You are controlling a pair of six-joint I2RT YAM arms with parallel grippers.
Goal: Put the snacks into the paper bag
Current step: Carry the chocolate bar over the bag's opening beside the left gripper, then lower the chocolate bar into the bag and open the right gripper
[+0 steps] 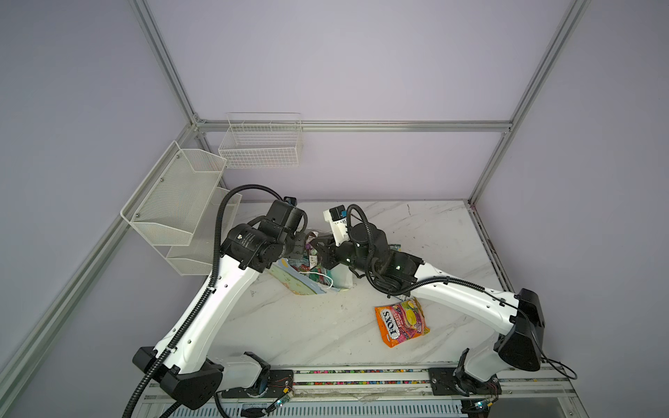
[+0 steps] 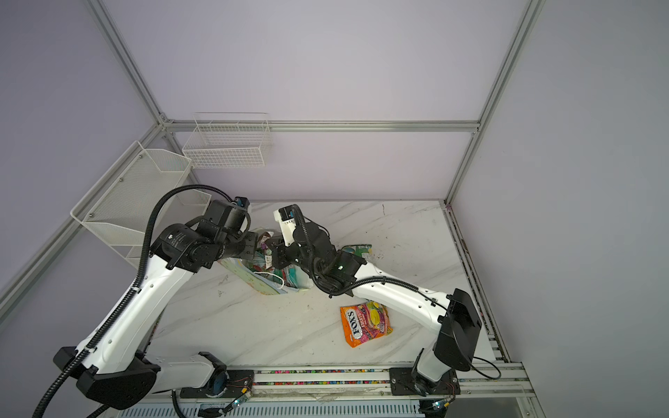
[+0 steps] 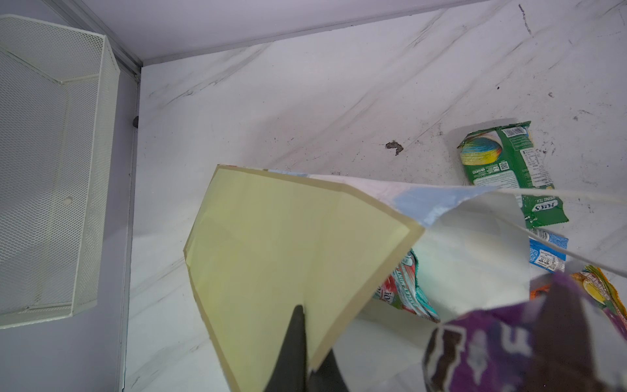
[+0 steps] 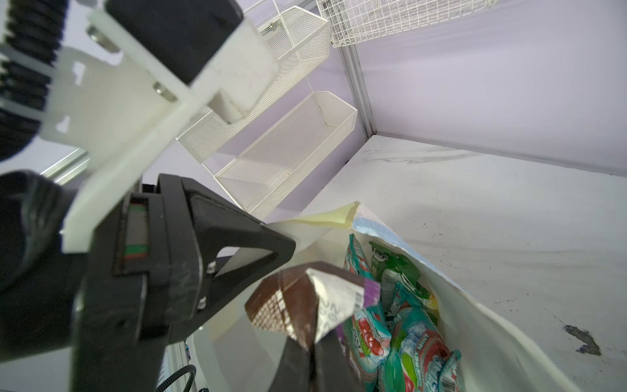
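Two grippers met over the paper bag [image 1: 306,287] in both top views: the left gripper [image 1: 300,249] at nine o'clock of its mouth and the right gripper [image 1: 320,250] at three o'clock, with the dark wrapper [image 1: 311,245] between them. The orange packet [image 1: 401,321] lay on the surface [image 1: 289,325] at four o'clock from the bag, nearer the right arm. From the left wrist, the left fingers [image 3: 294,339] were pinched on the bag's pale yellow flap, holding the mouth open. From the right wrist, the right fingers [image 4: 295,370] were clamped on the wrapper, which stuck out ahead of them over the teal packets [image 4: 400,346] inside; a release there looked enough.
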